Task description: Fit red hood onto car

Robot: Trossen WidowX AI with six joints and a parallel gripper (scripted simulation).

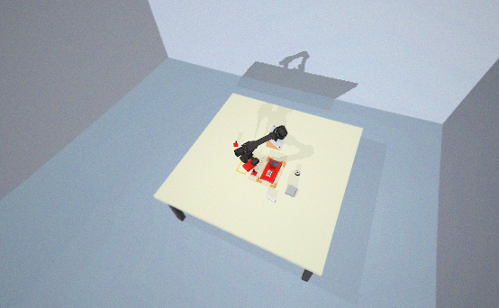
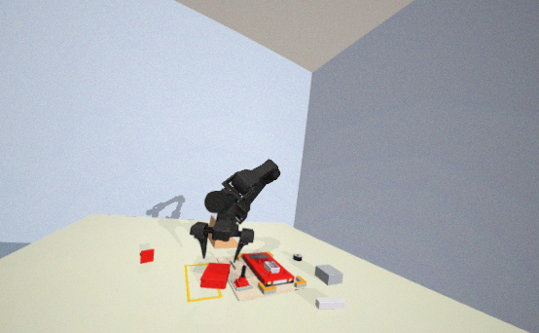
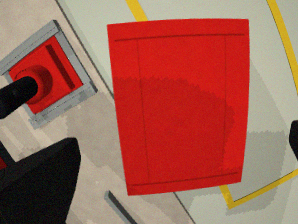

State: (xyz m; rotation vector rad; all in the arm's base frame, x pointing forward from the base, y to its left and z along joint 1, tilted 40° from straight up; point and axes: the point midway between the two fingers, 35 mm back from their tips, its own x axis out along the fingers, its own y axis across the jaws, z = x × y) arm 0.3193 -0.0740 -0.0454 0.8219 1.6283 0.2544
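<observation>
The red hood (image 1: 249, 167) (image 2: 215, 276) (image 3: 180, 100) lies roof up, partly over the yellow outline and close beside the jig's board. My gripper (image 2: 220, 259) (image 3: 190, 141) is open and empty above the hood; in the wrist view one finger is on each side of it, the left one over the board. The red chassis (image 1: 275, 170) (image 2: 258, 265) sits in the jig (image 2: 246, 295), with the grey engine block (image 1: 268, 173) (image 2: 271, 267) on its deck. The pegs are too small to make out, and the hood's corner holes do not show.
A red piece with a black upright handle (image 1: 254, 173) (image 2: 241, 282) (image 3: 65, 65) stands in a grey holder between hood and chassis. A grey block (image 1: 291, 191) (image 2: 329, 275), a white bar (image 1: 271, 197) (image 2: 330, 303) and a black round part (image 1: 297, 173) (image 2: 298, 257) lie beyond the car. A red square piece (image 1: 235, 144) (image 2: 147, 256) stands apart.
</observation>
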